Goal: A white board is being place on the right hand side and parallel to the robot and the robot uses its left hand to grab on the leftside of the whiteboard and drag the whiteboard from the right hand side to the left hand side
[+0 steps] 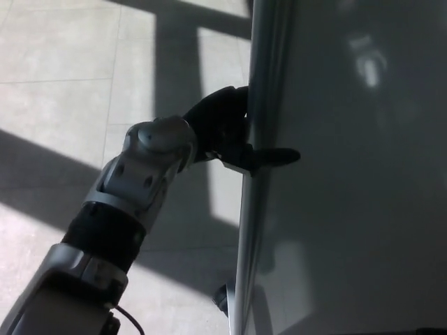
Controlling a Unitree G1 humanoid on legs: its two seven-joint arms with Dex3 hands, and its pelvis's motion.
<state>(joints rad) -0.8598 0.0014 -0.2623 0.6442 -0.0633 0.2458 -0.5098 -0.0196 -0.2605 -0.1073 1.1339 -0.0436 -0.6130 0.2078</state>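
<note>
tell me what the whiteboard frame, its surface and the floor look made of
Whiteboard frame: likely brushed metal, with pale streaks along it. Board surface: smooth and glossy, reflecting a light patch. Floor: probably stone or ceramic tile, with thin joint lines and a speckled matte look.

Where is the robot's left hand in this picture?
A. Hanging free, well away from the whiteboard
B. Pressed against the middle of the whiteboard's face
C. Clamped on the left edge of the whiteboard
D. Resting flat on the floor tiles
C: the left hand wraps the metal frame on the left edge of the whiteboard, with one finger lying across onto its face.
</note>
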